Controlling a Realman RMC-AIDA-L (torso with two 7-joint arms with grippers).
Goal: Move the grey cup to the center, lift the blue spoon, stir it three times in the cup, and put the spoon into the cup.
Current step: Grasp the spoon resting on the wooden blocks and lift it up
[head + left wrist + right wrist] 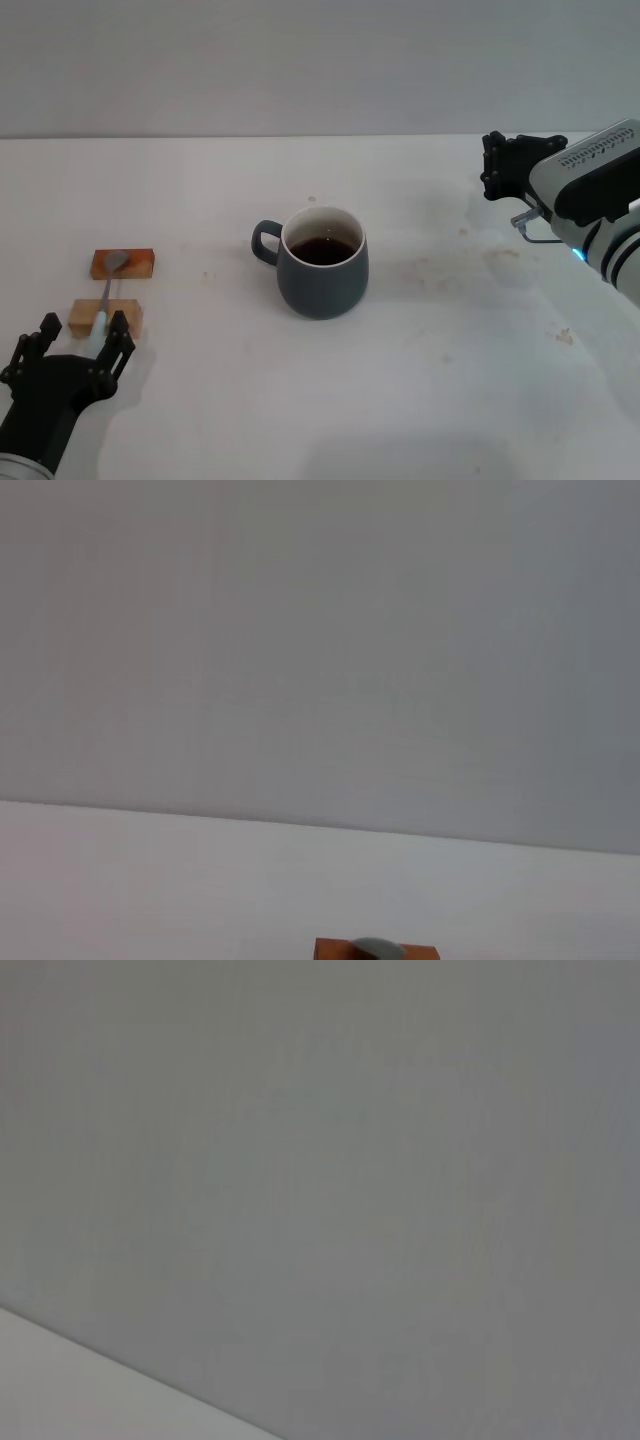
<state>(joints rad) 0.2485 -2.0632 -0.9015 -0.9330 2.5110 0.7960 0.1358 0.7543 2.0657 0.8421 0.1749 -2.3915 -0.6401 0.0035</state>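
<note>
I've got the cup (323, 262) sitting on the white table (430, 400), about the middle of my head view, upright, handle pointing toward my left side, dark brown liquid inside against a white inner wall.

Over on the left, the spoon (107, 293) lies bridged across two small wooden blocks. Its grey bowl rests on the far block (123, 264), the reddish-brown one, and its pale blue handle runs back over the near block (107, 318), the lighter one, ending toward me.

My left gripper (84, 337) is low at the near left corner, right at that blue handle end. The two black fingers (120, 334) stand spread, one on either side of the handle tip, with the handle showing between them. I can't tell if they're touching it; they don't look pressed onto it. The near block is just ahead of the fingertips.

From the left wrist camera I only see the far block (376, 950) with the spoon bowl (374, 946) on top, peeking in at the edge, then table and grey wall.

My right gripper (503, 163) is up at the far right, well apart from the cup, held above the table. It's nearly shut. The right wrist camera gives me only wall and a strip of table.
</note>
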